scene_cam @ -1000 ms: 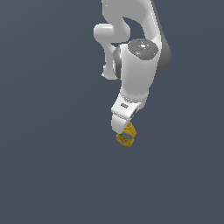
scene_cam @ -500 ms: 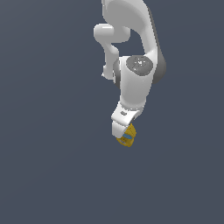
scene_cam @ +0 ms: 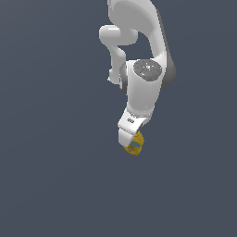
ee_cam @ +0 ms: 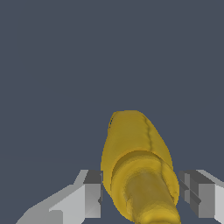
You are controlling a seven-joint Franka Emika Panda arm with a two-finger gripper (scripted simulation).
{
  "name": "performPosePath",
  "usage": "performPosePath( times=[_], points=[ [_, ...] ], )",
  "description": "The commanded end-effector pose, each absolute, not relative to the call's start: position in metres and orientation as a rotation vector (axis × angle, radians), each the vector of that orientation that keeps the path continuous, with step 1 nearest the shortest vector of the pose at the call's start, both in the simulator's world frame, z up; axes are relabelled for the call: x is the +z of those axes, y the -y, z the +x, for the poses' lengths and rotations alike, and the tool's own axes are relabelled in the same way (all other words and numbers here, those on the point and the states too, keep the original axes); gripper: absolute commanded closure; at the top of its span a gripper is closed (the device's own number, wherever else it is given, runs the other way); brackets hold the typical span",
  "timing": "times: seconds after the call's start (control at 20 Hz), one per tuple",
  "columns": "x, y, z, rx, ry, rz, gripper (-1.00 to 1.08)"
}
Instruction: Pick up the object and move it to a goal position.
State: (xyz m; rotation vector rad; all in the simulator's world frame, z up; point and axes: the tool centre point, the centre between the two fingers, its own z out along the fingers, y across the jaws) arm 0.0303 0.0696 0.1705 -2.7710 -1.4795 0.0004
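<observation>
Flat slate-grey ground filled both views, smooth and featureless. Seen from the exterior view, my white arm hung down from twelve o'clock, its glossy rounded links ending in a speckled grey joint cap, and my gripper sat just below centre, toward six o'clock. The bottle showed there as a small yellow shape partly hidden behind my white hand, with a light blue patch of label on its face; no writing on it could be read at that size.

From the wrist view, my left finger was a blocky white and grey piece at seven o'clock. The bottle stood between the fingers, smooth yellow plastic, a bulging rounded body narrowing through a ribbed-looking collar to a nozzle cap nearest the camera. My right finger sat at five o'clock. My jaws were open wide on either side of the bottle.
</observation>
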Motion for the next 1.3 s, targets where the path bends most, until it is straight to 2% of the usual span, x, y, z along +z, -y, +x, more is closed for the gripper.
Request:
performPosePath(
  times=[0.0,0.6,1.25],
  points=[
    [0.17,-0.07,0.03,0.0,1.48,-2.771,1.08],
    [0.188,-0.072,0.043,-0.073,1.567,-2.731,1.08],
    [0.262,-0.086,0.082,-0.361,1.885,-2.534,1.08]
  ],
)
